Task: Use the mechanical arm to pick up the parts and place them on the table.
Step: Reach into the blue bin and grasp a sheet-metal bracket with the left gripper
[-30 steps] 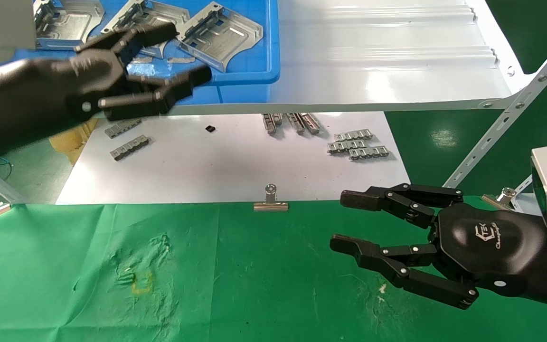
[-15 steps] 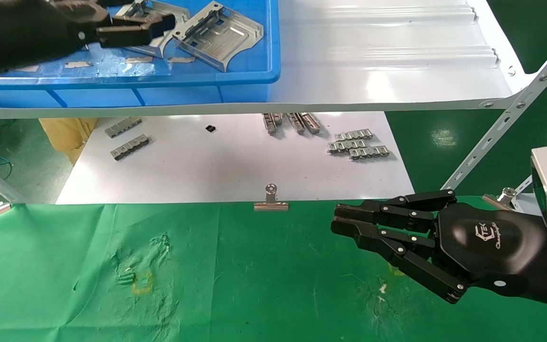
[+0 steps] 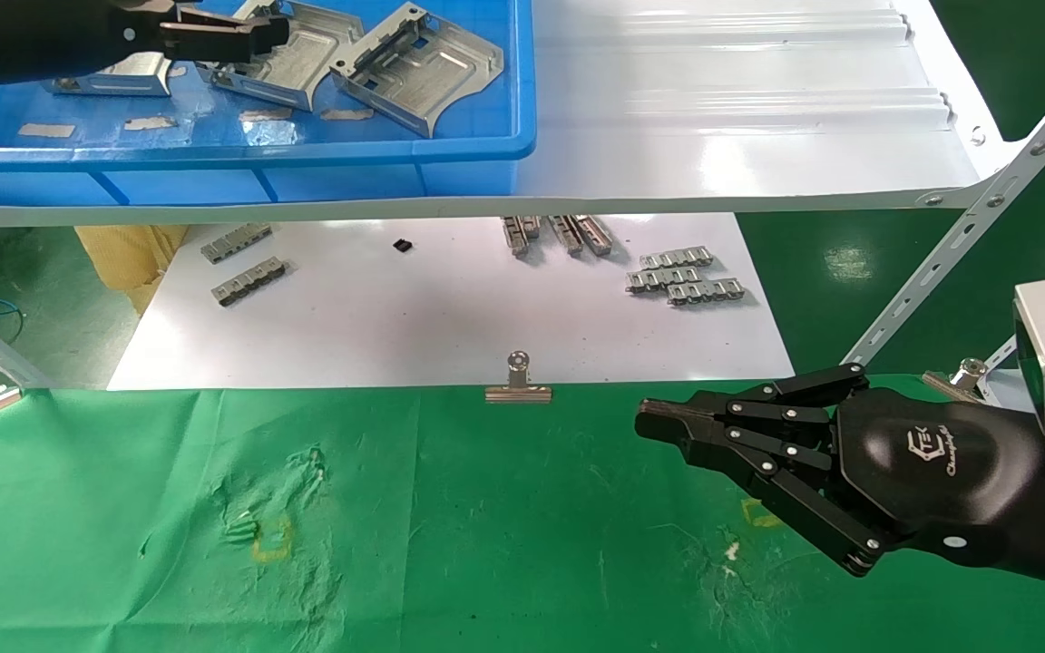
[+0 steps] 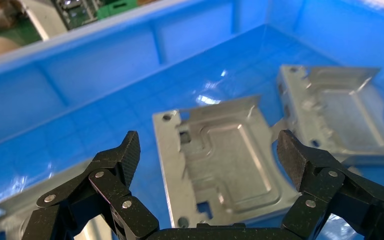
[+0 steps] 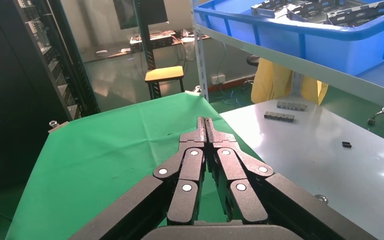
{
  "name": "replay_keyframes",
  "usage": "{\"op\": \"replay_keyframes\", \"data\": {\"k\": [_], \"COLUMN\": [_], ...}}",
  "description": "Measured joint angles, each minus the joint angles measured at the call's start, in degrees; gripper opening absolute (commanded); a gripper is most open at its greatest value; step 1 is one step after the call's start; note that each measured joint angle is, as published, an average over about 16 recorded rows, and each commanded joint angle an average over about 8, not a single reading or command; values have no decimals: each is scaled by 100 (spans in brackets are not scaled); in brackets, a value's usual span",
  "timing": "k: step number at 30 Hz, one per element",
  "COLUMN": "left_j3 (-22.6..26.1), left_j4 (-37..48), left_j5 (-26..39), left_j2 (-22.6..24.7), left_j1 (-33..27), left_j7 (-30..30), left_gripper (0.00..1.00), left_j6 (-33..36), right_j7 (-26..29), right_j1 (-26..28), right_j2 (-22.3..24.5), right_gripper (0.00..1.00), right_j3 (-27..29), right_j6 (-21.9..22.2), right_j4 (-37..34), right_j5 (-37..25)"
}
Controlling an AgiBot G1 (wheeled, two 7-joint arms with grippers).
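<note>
Three silver parts lie in the blue tray (image 3: 305, 150) on the shelf: one at the right (image 3: 423, 68), one in the middle (image 3: 300, 54), one at the left (image 3: 114, 82). My left gripper (image 3: 255, 32) is open above the middle part, apart from it. In the left wrist view its fingertips (image 4: 130, 152) stand wide on either side of that part (image 4: 225, 160), with my left gripper (image 4: 210, 150) empty. My right gripper (image 3: 659, 422) is shut and empty, low over the green table (image 3: 441, 526); it also shows in the right wrist view (image 5: 205, 122).
A white shelf (image 3: 740, 118) carries the tray. Below it a white sheet (image 3: 441, 317) holds grey clip strips (image 3: 686, 277). A binder clip (image 3: 517, 385) sits on the cloth's far edge. A slanted metal strut (image 3: 967, 227) runs at the right.
My left gripper has moved from in front of the tray to over the parts inside it. My right gripper has gone from open to shut, staying in place.
</note>
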Motion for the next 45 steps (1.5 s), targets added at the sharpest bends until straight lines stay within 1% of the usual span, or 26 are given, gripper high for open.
{"op": "replay_keyframes", "data": {"k": [2,3,5,6,21,45], "left_j3": [30,41,59,66,115,136], "left_j4": [164,234,359,412,835,969], "left_j5": [51,69,98,111,190,223], "left_j2": [49,69,105,120,230,336], "left_j1": [-81,-113,-167,-188,-307,-257], "left_j7": [54,79,128,150,379,482], "left_gripper": [21,12,1,0,0,0], "left_j6": [-40,-58,-88,-102,-240,-533], "right_j7": [0,0,0,0,0,0], "right_j1": [0,0,0,0,0,0], "right_j2": [0,0,0,0,0,0], "right_gripper": [0,0,0,0,0,0], "right_j3": [0,0,0,0,0,0], "right_j6": [0,0,0,0,0,0], "right_j4": [0,0,0,0,0,0], "right_j5": [0,0,0,0,0,0]}}
